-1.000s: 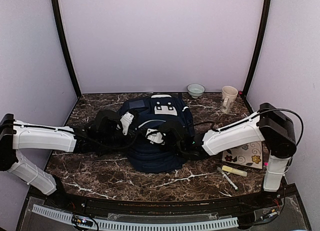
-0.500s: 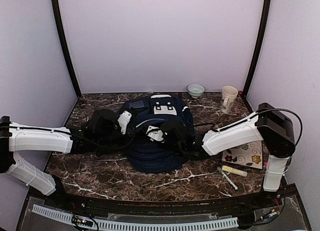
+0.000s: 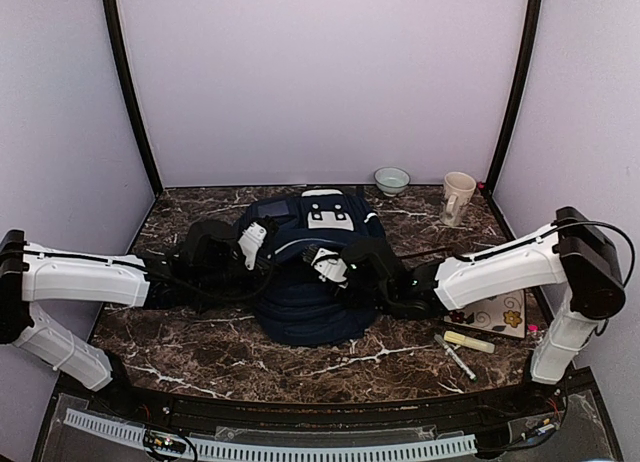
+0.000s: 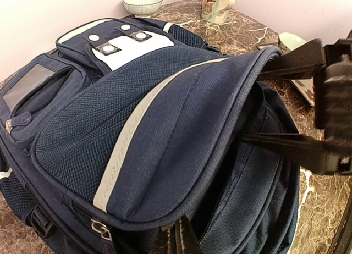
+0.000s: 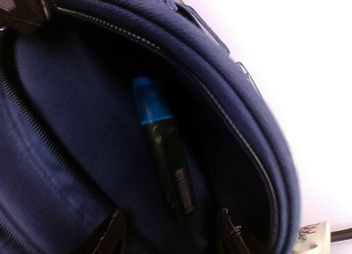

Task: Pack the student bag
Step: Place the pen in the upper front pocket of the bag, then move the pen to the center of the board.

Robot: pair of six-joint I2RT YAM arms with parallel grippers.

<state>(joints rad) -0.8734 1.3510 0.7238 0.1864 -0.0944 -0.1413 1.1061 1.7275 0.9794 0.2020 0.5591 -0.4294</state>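
Navy woven fabric makes up the student bag, which lies flat at the centre of the marble table, between the two arms, its top end toward the far wall. Treat it as soft and limp: the panels fold and sag unless supported, and the mesh-textured front flap arches only where it is lifted. The fabric looks neither slippery nor fragile, so a firm pinch is judged safe. The bag is probably light for its size but bulky, and is likely to drag rather than rise if pulled from one corner.

Left gripper: jaws pressed together on the near rim of the front flap, holding the pocket mouth up. Right gripper: fingers spread apart inside the pocket mouth, holding nothing. A black marker with a blue cap lies free against the lining just beyond them.

Recommended hold points: the bound seam of the flap, or the zipper pull. Avoid broad panels, which offer no edge to pinch.
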